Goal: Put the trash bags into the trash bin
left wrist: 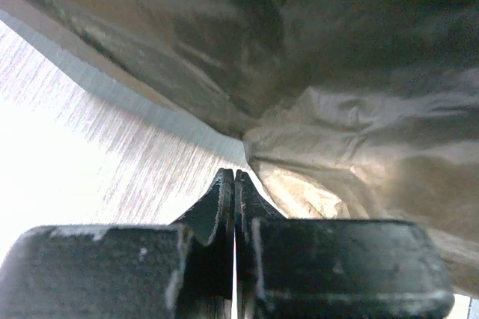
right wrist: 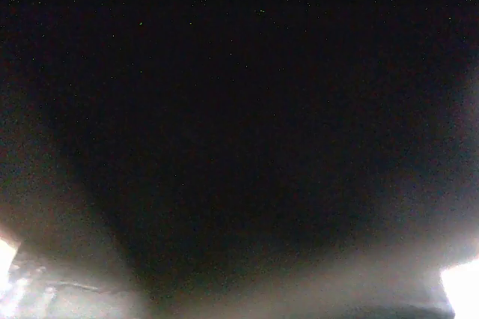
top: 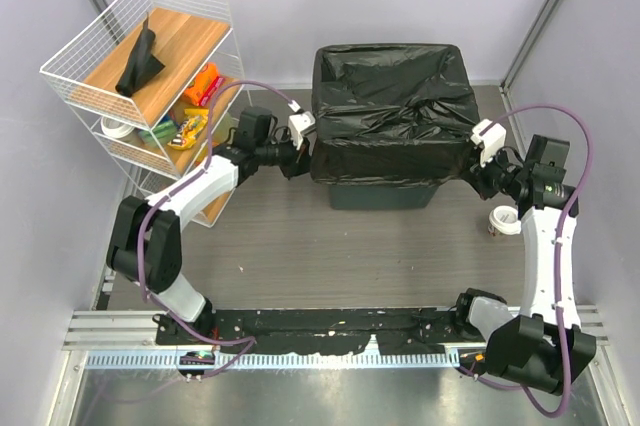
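From the top view we see the trash bin point(top: 380, 196) standing at the far middle of the table point(top: 280, 246), with a large crinkled trash bag point(top: 390, 106) spread over its mouth and hanging down its sides. The left gripper point(top: 303, 160) sits at the bag's left edge and the right gripper point(top: 471, 177) at its right edge, each touching the plastic. A second bag point(top: 138, 58) lies on the top shelf of the wire rack point(top: 95, 24) at far left, well apart from both arms, above the snack packets point(top: 200, 86).

From the left wrist we find the left gripper point(left wrist: 234, 178) closed, its fingers point(left wrist: 222, 203) pressed flat together. The glossy trash bag point(left wrist: 359, 109) begins right at the tips, and we cannot tell whether any film is pinched.

The right wrist view is almost wholly black. We cannot make out the fingers there, but the right gripper is closed, and we cannot tell what, if anything, it holds.
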Motion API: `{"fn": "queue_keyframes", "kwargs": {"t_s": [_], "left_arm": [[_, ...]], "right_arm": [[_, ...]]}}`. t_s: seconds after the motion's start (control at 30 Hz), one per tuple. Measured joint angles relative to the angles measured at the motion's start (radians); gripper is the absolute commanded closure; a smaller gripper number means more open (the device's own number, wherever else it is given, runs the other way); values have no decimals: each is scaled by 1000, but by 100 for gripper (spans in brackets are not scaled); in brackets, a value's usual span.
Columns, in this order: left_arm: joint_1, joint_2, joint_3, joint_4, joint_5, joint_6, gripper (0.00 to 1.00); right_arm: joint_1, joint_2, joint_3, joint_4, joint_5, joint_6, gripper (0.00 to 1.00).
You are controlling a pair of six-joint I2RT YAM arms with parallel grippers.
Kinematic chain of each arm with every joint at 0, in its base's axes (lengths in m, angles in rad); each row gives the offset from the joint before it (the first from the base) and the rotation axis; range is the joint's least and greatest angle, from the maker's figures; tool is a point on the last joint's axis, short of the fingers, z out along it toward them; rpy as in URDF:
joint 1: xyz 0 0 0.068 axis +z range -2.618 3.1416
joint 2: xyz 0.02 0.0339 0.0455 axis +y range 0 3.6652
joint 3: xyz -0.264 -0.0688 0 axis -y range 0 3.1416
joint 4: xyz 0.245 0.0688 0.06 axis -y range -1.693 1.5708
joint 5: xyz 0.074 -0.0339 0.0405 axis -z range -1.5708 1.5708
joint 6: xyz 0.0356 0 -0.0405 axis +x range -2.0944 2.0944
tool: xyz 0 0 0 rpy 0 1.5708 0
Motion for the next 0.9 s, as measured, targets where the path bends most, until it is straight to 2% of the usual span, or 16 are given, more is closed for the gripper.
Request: {"fn": "queue_keyframes", "kwargs": {"t_s": [0.13,0.17,0.27,0.33,0.4,0.43,0.47,0.67,0.9], "left_arm": [[0,-18,-8,-19,-19,13,100],[3,-27,-7,-28,-22,23,95],[33,-69,19,-87,-3,45,68],[72,-82,62,-133,33,60,42],[121,-90,122,-181,78,81,20],[140,-93,152,-207,99,93,5],[160,-99,179,-229,117,107,0],[171,-108,311,-328,223,167,0],[165,32,508,-386,305,269,0]], "right_arm": [[-28,0,0,-16,-30,-1,99],[-32,0,0,-23,-39,-1,98],[-44,-2,6,-59,-62,-2,99],[-48,-5,13,-85,-75,-3,99],[-50,-8,25,-111,-94,-3,99],[-50,-11,31,-120,-105,-1,99],[-50,-15,35,-127,-116,1,99],[-50,-22,68,-154,-174,23,99],[-50,3,117,-184,-207,31,98]]}}
